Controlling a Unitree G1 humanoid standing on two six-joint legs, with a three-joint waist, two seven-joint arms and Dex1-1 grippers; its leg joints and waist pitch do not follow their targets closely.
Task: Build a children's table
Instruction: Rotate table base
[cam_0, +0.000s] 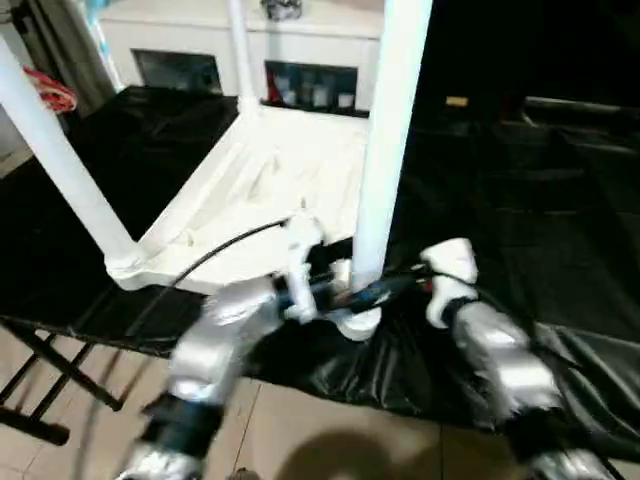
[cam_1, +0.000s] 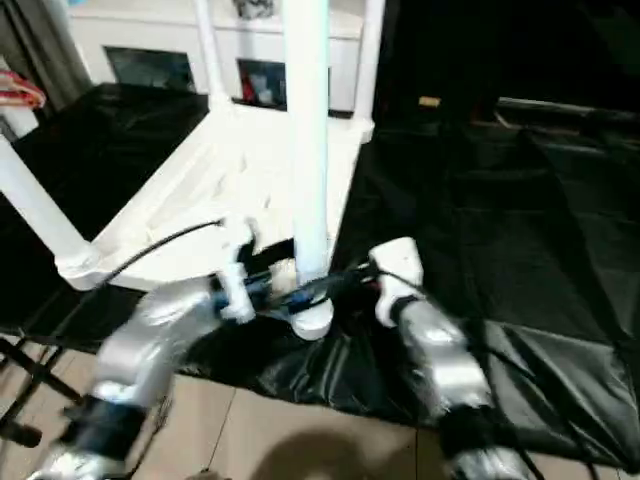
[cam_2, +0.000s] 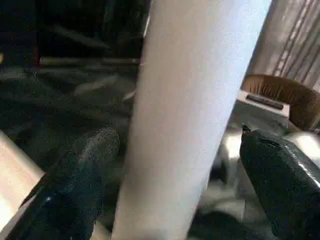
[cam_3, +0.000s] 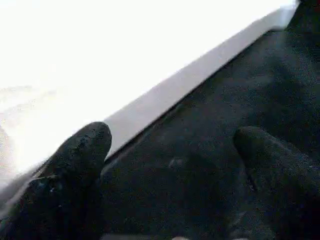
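Note:
The white children's table top (cam_0: 270, 190) lies upside down on a black cloth. Legs stand upright in its corner sockets: one at near left (cam_0: 55, 160), two at the far side (cam_0: 238, 55) and one at near right (cam_0: 388, 150). My left gripper (cam_2: 176, 135) is open around the near right leg (cam_2: 190, 110), low down by its socket, one finger on each side. My right gripper (cam_3: 172, 135) is open just right of that leg (cam_1: 310, 140), over the black cloth beside the top's edge (cam_3: 165, 92), with nothing between its fingers.
A white cabinet with glass doors (cam_0: 250, 60) stands behind the table top. The black cloth (cam_0: 520, 200) covers the work surface and hangs over its near edge. A black folding frame (cam_0: 40, 375) and tiled floor (cam_0: 330, 430) lie below. A black cable (cam_0: 200, 262) runs to the left of my left forearm.

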